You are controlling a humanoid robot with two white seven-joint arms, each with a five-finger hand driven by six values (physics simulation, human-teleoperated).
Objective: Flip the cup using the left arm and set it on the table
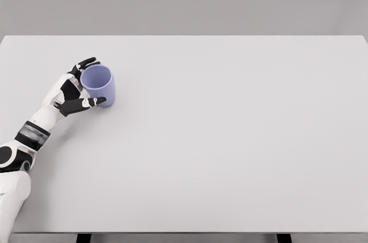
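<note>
Left hand (77, 85) apparently grasping upright lilac cup (99, 85), fingers curled around it, on table (230, 139).

The left arm (14, 188) runs off the lower-left corner; the cup (99, 85) hides part of the left hand's fingers (86, 62).

Only the left arm shows, coming in from the lower left corner and angling up toward the far left. Wrist's bent a bit, and the left hand (77, 89) has thumb and fingers (86, 62) curled around the cup (99, 85).
</note>
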